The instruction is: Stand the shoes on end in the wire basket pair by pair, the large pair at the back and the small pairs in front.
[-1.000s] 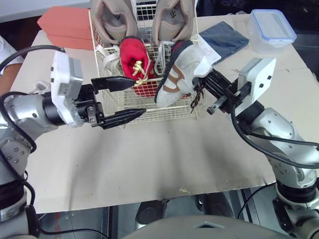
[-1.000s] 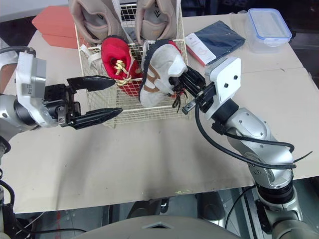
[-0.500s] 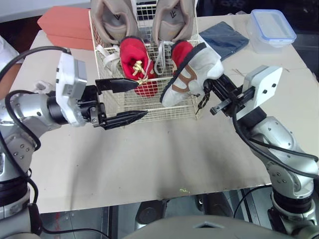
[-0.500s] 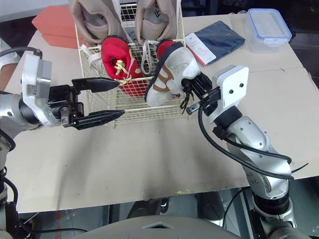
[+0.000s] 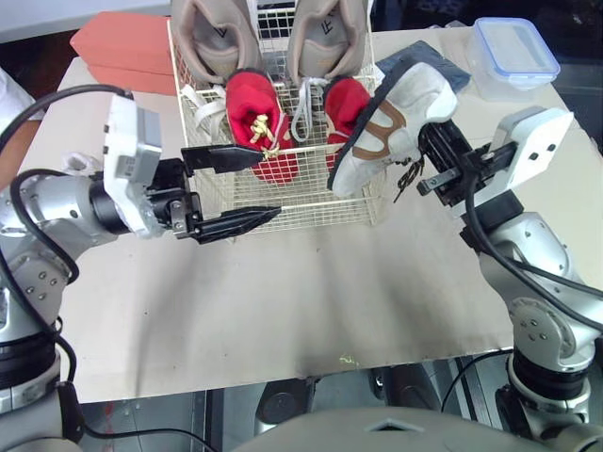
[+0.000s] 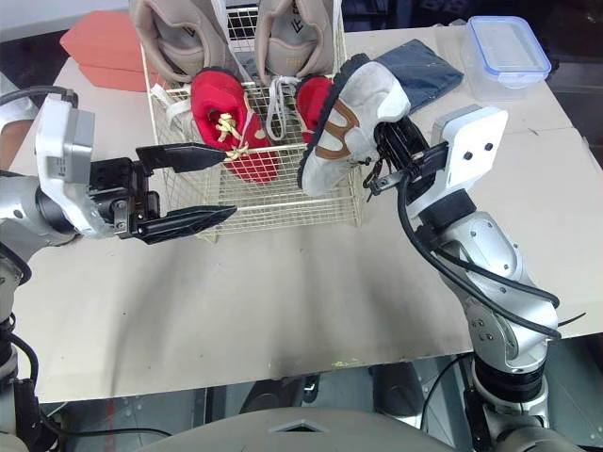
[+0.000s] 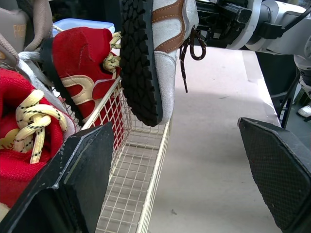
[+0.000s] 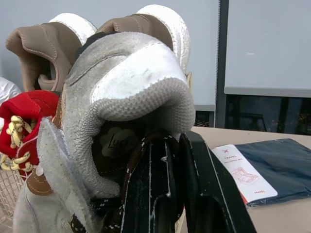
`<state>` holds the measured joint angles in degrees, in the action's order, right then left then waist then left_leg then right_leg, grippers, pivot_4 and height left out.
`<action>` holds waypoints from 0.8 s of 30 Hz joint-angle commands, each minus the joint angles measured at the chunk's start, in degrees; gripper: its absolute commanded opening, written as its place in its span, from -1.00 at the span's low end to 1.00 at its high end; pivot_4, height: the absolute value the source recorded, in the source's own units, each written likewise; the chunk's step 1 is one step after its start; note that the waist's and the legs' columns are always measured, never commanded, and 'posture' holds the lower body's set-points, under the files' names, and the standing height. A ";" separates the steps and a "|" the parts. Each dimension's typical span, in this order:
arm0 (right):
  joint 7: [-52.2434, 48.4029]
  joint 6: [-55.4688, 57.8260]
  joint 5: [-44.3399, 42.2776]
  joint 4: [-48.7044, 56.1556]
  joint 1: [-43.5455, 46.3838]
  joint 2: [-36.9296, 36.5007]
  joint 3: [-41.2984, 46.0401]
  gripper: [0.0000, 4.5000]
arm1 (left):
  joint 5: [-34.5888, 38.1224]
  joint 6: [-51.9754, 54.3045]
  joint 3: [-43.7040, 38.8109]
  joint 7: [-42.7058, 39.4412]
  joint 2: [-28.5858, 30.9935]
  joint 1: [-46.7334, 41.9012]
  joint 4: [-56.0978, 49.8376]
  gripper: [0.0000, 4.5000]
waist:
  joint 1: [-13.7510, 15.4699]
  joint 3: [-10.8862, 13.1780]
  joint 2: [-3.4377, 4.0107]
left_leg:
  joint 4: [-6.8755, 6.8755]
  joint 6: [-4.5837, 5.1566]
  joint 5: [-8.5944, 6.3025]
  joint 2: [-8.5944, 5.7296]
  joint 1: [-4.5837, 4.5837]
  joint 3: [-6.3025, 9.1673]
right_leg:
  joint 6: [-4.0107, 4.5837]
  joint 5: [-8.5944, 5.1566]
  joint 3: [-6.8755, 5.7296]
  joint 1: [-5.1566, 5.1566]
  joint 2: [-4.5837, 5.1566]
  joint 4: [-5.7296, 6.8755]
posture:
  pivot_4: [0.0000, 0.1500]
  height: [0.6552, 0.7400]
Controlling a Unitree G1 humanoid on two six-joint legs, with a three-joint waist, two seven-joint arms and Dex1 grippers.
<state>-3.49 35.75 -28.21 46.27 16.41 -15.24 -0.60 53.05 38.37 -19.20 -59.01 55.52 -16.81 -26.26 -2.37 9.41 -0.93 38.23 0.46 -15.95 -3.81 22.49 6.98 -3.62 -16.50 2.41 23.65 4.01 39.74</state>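
My right claw (image 5: 435,162) pinches the grey sneaker (image 5: 391,122) by its soft heel collar, above the wire basket (image 5: 283,202) at the tabletop's far edge. I'd judge it light and prone to swing. My left claw (image 5: 262,185) gapes empty.

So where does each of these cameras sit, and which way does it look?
Left eye, right eye: on the head, looking forward and down at the table, basket and both arms.
Left wrist: on the left arm, looking along its open jaws at the basket front and the grey shoe.
Right wrist: on the right arm, looking along its jaws, shut on the grey shoe, toward the tan shoes.
Shared: every view shows the grey shoe.
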 commanded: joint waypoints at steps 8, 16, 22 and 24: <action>-8.97 -7.11 -4.20 -1.82 4.95 -0.43 2.97 -1.00 | -1.42 -3.42 2.41 -0.60 -3.09 -3.98 0.39 0.97 | 0.02 0.00 0.00 | 0.03 0.00 0.00 -0.01 0.00 -0.01 | 0.00 0.00 -0.01 -0.02 -0.02 0.00 | 1.00 1.00; -11.79 -5.97 -8.75 -7.38 11.77 1.74 2.29 -1.00 | -5.12 -5.36 9.11 3.73 -10.64 -7.30 0.59 0.97 | -0.05 0.00 0.00 | 0.03 0.00 0.00 0.00 -0.02 -0.01 | 0.00 0.00 0.01 0.00 -0.01 0.04 | 1.00 1.00; -13.64 -4.73 -12.69 -9.14 13.81 2.17 2.05 -1.00 | -8.31 -5.23 13.20 8.56 -15.47 -11.47 1.54 0.97 | -0.10 -0.01 -0.01 | 0.06 0.00 0.00 -0.02 0.01 0.01 | -0.01 0.01 -0.01 -0.01 0.01 0.03 | 1.00 1.00; -14.01 -4.67 -13.37 -9.55 14.19 2.08 2.05 -1.00 | -9.06 -5.32 13.44 9.54 -16.53 -12.61 2.45 0.97 | -0.17 -0.01 -0.01 | 0.05 0.00 0.00 -0.01 0.01 0.00 | 0.00 0.00 0.01 0.01 0.00 0.04 | 1.00 1.00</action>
<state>-16.83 31.75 -40.00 35.10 28.76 -13.22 0.88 44.64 34.17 -5.34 -50.56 39.23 -28.24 -23.69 -2.55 9.40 -0.94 38.27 0.46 -15.95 -3.82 22.49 6.99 -3.62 -16.50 2.41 23.67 4.00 39.79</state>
